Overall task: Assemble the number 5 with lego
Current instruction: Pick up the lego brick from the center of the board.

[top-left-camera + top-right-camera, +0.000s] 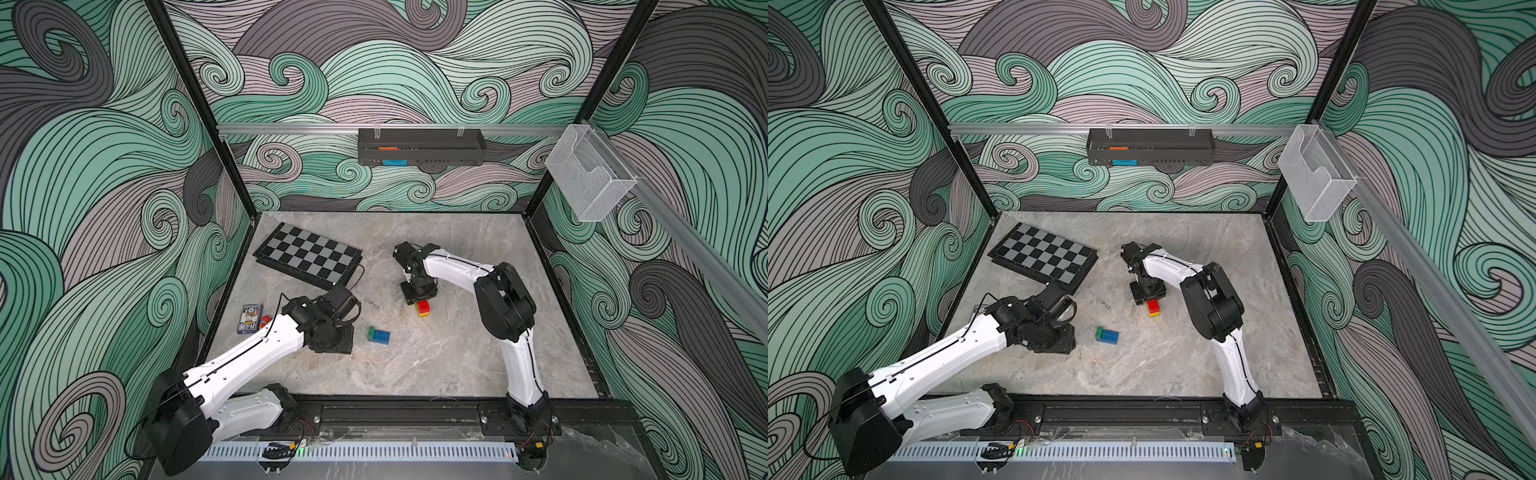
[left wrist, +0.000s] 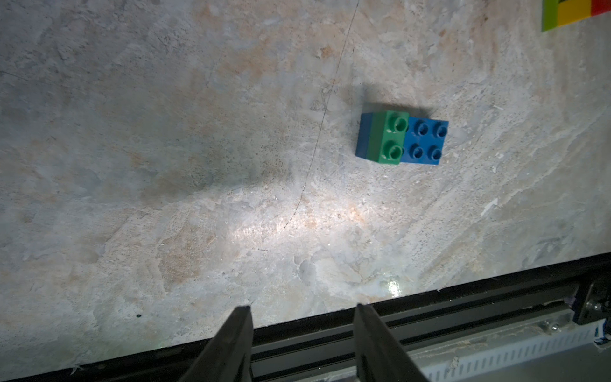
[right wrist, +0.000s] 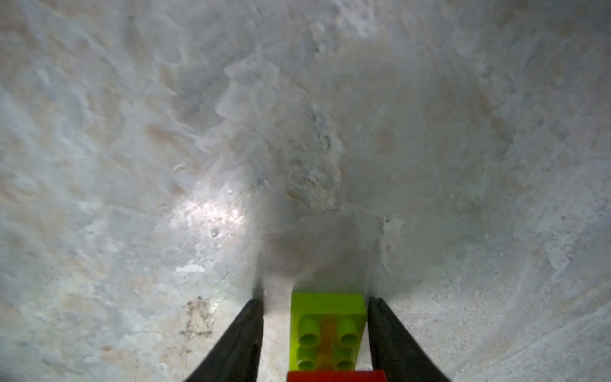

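Marbled worktop point(image 1: 436, 365): I am observing right end effector point(image 3: 315, 300) straddling red-yellow-lime stack point(image 1: 423, 307), jaws apart; left end effector point(image 2: 302, 307) hanging apart, green-blue bricks point(image 1: 379, 335) at its three o'clock.

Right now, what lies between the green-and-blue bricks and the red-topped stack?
Only bare tabletop separates the green-and-blue bricks and the red-topped stack, shown in both top views.

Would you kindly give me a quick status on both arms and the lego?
Left gripper open, empty, near green-blue pair. Right gripper: fingers straddle red-yellow-lime stack, gap one side. Chessboard well aside.
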